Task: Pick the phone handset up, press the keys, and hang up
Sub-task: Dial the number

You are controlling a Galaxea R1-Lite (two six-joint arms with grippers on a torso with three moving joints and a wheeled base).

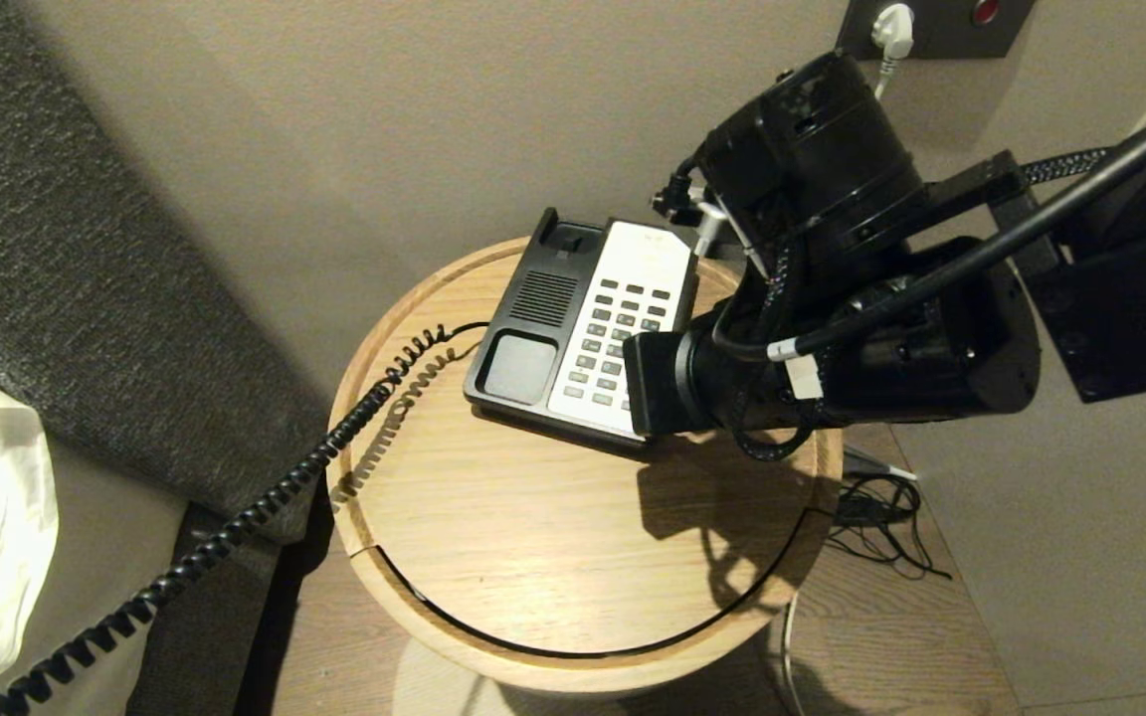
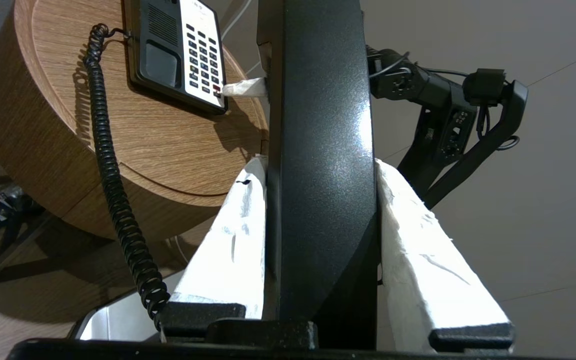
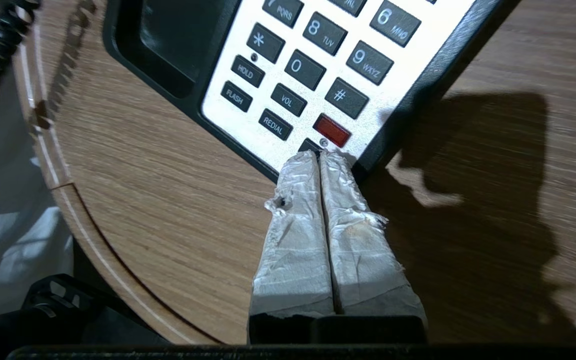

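A: Pressing keys now. Right pincer [image 3: 319, 159] is pinched closed, tips on the keypad [image 3: 318, 55] bottom row by the red key [image 3: 332, 129]. Go straight down, lightly, one key only.
B: Handset [image 2: 320, 150]?
A: Off the worktop [image 1: 493, 517], clamped in left pincer [image 2: 320, 235]. Long, glossy black, coiled cord [image 2: 113, 185] trailing.

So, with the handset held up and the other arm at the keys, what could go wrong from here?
1. The shut right pincer sits at the keypad's edge by the red key; it may press the wrong key or push the phone base.
2. The stretched coiled cord could drag the base while the left pincer holds the phone handset.
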